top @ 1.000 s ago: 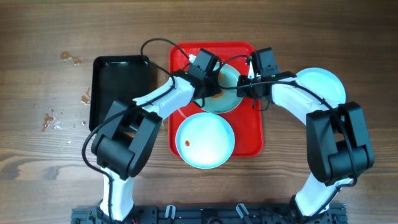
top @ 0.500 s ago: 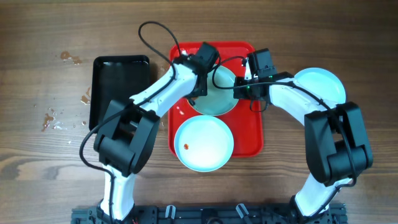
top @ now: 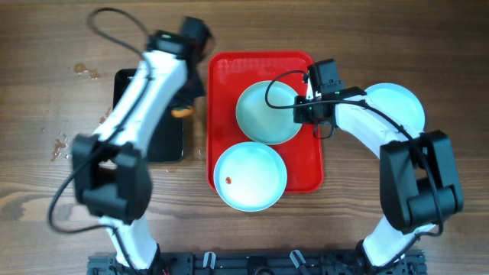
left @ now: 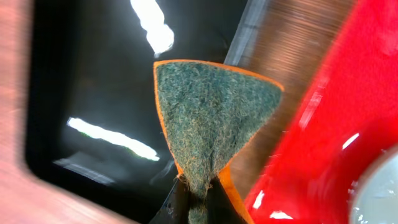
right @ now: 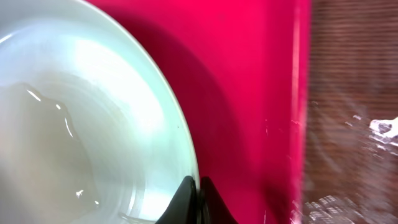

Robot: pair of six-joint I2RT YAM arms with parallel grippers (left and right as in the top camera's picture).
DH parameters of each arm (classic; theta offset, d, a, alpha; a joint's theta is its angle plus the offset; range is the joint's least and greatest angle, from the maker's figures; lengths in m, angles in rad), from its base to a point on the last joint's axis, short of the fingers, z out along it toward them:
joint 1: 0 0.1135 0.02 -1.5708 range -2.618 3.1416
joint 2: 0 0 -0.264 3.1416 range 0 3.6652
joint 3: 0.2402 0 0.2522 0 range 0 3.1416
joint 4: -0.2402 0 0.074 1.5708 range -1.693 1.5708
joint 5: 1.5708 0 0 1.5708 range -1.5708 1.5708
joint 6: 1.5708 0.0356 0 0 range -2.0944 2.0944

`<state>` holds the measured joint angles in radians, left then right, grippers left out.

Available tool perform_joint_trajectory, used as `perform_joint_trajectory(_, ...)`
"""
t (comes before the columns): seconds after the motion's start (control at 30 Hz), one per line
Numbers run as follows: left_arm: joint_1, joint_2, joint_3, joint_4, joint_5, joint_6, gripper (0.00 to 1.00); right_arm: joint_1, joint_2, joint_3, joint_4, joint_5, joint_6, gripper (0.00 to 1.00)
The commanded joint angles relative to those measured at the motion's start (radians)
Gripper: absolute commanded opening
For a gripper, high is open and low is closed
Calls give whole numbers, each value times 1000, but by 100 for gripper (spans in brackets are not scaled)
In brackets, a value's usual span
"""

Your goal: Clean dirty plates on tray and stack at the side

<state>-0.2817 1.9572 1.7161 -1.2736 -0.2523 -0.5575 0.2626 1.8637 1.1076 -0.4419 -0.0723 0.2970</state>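
Observation:
The red tray (top: 306, 164) holds two pale blue plates. The far plate (top: 267, 113) is tilted; my right gripper (top: 300, 112) is shut on its right rim, which shows in the right wrist view (right: 180, 134) with the gripper (right: 198, 186). The near plate (top: 250, 174) lies flat with a small reddish stain (top: 229, 178). A third plate (top: 393, 103) lies on the table right of the tray. My left gripper (top: 186, 103) is shut on an orange sponge with a green scouring face (left: 211, 118), over the black tray's right edge (left: 245, 34).
The black tray (top: 149, 114) lies left of the red tray. Reddish spots and wet marks (top: 84, 71) dot the wooden table at the far left. The red tray's rim (left: 323, 93) lies close to the right of the sponge.
My left arm has swung left with the sponge, off the far plate and over to the black tray. The right gripper still grips the far plate's rim.

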Motion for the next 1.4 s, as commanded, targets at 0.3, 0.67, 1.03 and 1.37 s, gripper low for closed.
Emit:
perform_joint_trajectory(0.3, 392, -136, -291, 137, 265, 249, 4, 210, -365, -6, -79, 659, -167, 5)
perform_joint_trajectory(0.67, 413, -136, -385, 266, 378, 327, 4, 534, -413, -6, 48, 1245, -465, 4)
perform_joint_trajectory(1.03, 413, -136, -385, 263, 378, 327, 4, 636, -413, -6, 127, 1368, -612, 4)
perform_joint_trajectory(1.37, 413, -136, -385, 263, 379, 327, 4, 638, -413, -6, 130, 1368, -611, 4)
